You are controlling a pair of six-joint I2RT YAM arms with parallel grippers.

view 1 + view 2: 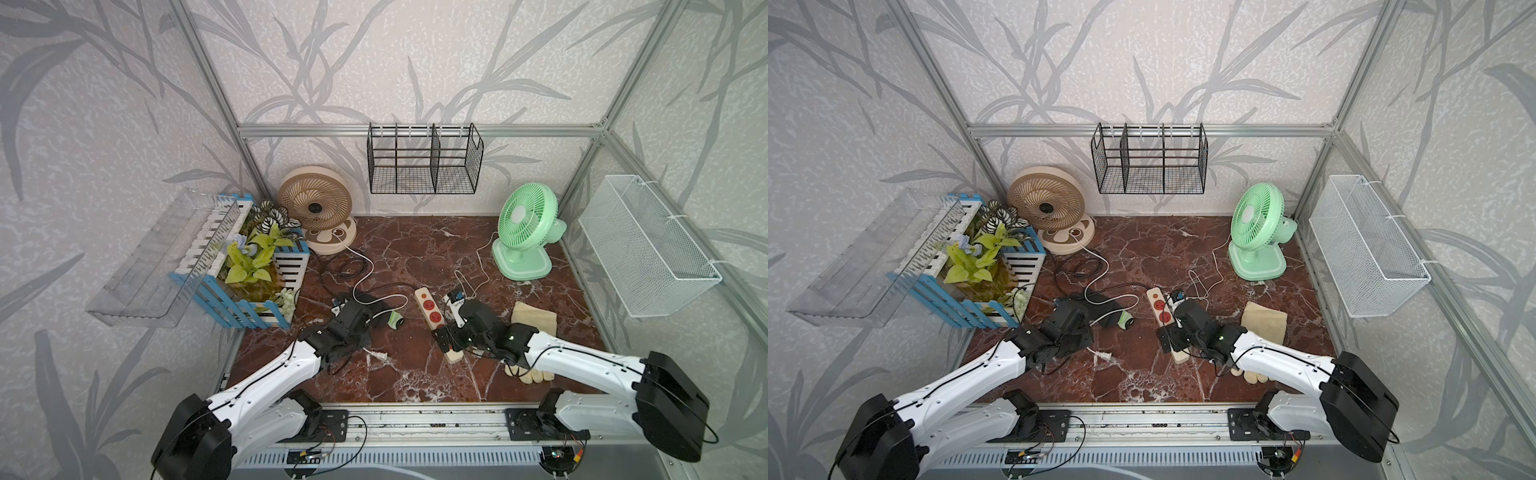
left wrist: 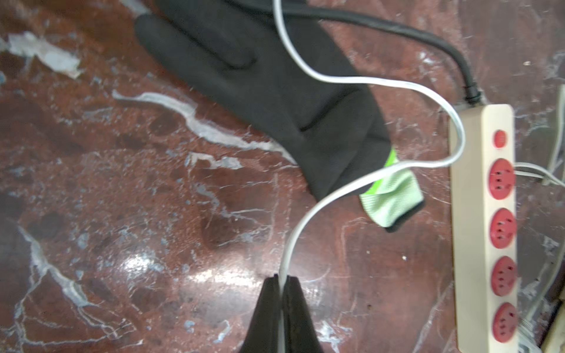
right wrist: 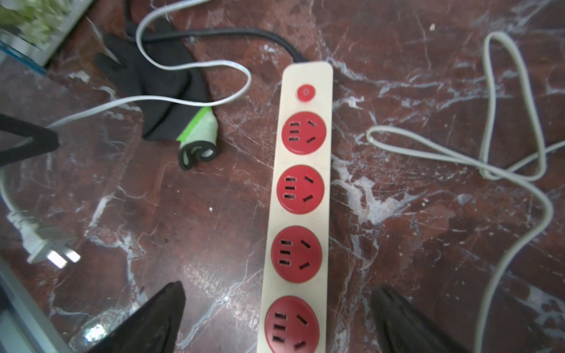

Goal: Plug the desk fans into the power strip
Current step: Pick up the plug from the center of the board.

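Note:
The beige desk fan (image 1: 316, 208) stands at the back left. Its white cord (image 2: 318, 207) loops over a black glove (image 2: 275, 91) towards the front. My left gripper (image 2: 282, 278) is shut on that cord a short way from its end. The white plug (image 3: 49, 247) lies on the table beyond the grip, prongs bare; it shows in both top views (image 1: 380, 354) (image 1: 1104, 355). The cream power strip (image 3: 301, 198) with red sockets lies lengthwise mid-table (image 1: 432, 316). My right gripper (image 3: 278, 288) is open, one finger on each side of the strip's near end, not touching it.
A green fan (image 1: 525, 232) stands back right, its grey cord (image 3: 504, 152) looping right of the strip. A beige glove (image 1: 534, 318) lies under my right arm. A blue-and-white planter (image 1: 257, 266) stands on the left. A black wire rack (image 1: 424, 162) and a white basket (image 1: 648, 245) hang on the walls.

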